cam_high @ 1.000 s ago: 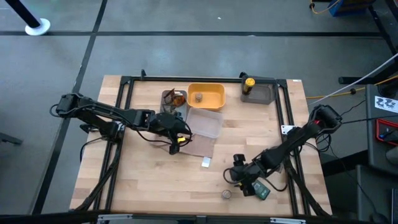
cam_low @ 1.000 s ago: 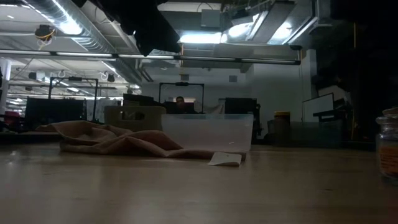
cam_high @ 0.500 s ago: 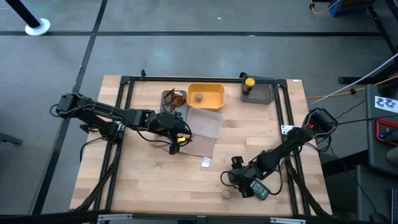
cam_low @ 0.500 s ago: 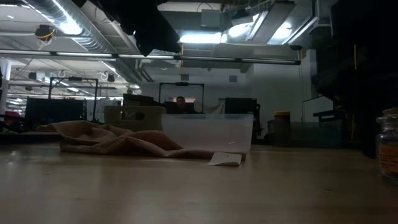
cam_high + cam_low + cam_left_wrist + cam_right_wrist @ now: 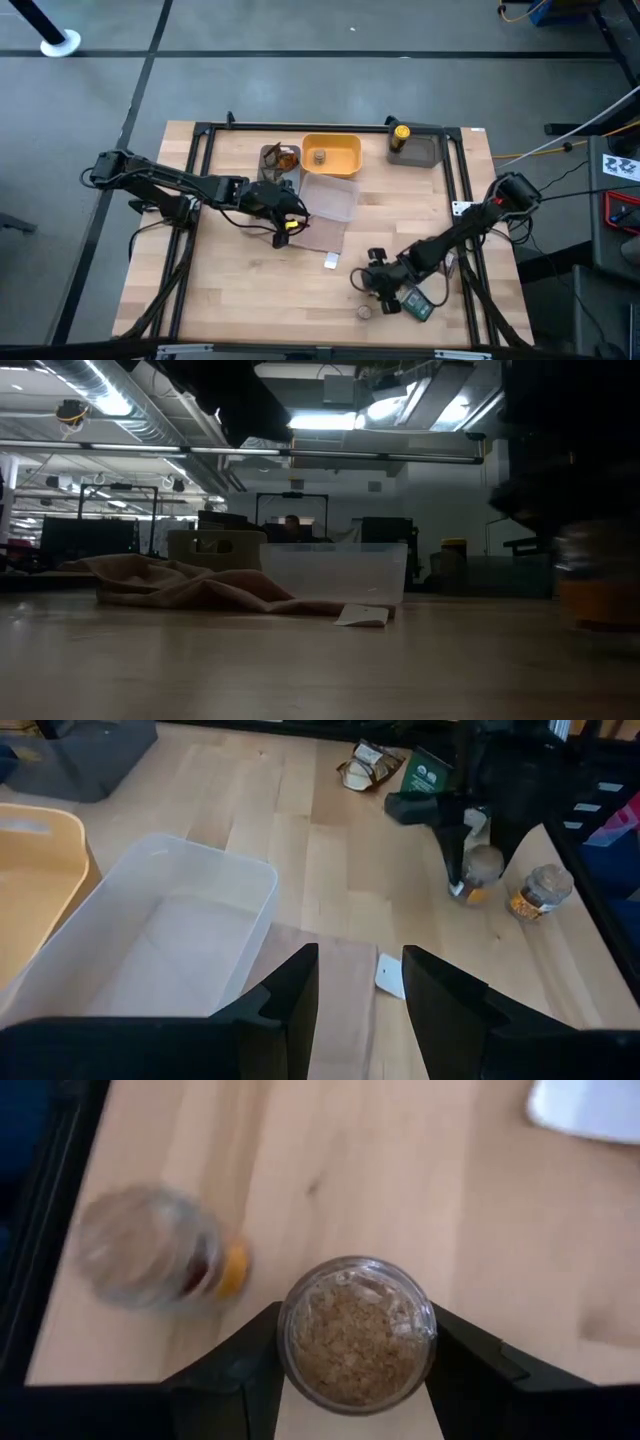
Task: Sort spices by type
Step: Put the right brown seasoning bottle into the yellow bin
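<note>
In the right wrist view a small round tan jar (image 5: 357, 1330) of brownish spice sits between the fingers of my right gripper (image 5: 357, 1345). That gripper (image 5: 372, 283) is low over the table's near right part. A second jar (image 5: 364, 312) stands just nearer the front edge, and it shows blurred in the right wrist view (image 5: 150, 1260). A dark green box (image 5: 417, 305) lies beside the right gripper. My left gripper (image 5: 285, 222) hovers open over the beige cloth (image 5: 322, 236), nothing between its fingers (image 5: 290, 1010). My right gripper pinches the jar's round side wall (image 5: 292, 1335) between its two fingers (image 5: 235, 1375), one on each side. The fingers slant down from above and from the table's right. The jar stands upright (image 5: 480, 870). Whether its base is clear of the table I cannot tell.
A clear tray (image 5: 330, 198) lies on the cloth's far end, with a yellow tray (image 5: 345, 150) holding a jar behind it. A grey tray (image 5: 425, 152) with a yellow-capped bottle (image 5: 400, 134) stands far right. Foil packets (image 5: 365, 765) and a white slip (image 5: 331, 261) lie loose.
My right gripper has moved a little toward the table's left edge and sunk lower. In the low view the jar at the right edge has shifted left and become blurred under the dark gripper.
</note>
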Controlling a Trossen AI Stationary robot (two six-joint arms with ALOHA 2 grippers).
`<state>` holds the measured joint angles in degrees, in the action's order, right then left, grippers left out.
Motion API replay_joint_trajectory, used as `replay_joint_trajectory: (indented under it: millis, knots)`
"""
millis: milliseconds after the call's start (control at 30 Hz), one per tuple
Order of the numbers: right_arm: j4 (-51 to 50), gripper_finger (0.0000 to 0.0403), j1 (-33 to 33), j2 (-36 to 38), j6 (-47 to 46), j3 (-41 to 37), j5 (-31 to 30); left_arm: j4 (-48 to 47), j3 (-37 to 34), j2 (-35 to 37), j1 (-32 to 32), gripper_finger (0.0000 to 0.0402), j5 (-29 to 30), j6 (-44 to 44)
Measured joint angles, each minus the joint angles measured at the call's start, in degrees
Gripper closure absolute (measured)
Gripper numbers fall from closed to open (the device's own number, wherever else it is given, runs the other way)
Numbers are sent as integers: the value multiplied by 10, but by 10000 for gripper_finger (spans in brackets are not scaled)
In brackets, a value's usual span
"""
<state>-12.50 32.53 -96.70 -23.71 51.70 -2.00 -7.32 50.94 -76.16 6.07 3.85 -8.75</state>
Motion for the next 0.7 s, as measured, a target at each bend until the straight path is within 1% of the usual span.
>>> replay_joint_trajectory:
  millis: [167, 433, 600, 700]
  knots:
    - [7, 212, -53, 5, 3, 0, 26, 6, 0, 0, 0, 271, 0, 1]
    - [22, 210, -149, 7, 73, 6, 56, 8, 0, 0, 0, 271, 0, 2]
    - [11, 208, -201, 7, 137, 51, 79, 7, 0, 0, 0, 271, 0, 1]
    - [-27, 208, -231, 7, 174, 99, 91, 6, 0, 3, -2, 271, 0, 3]
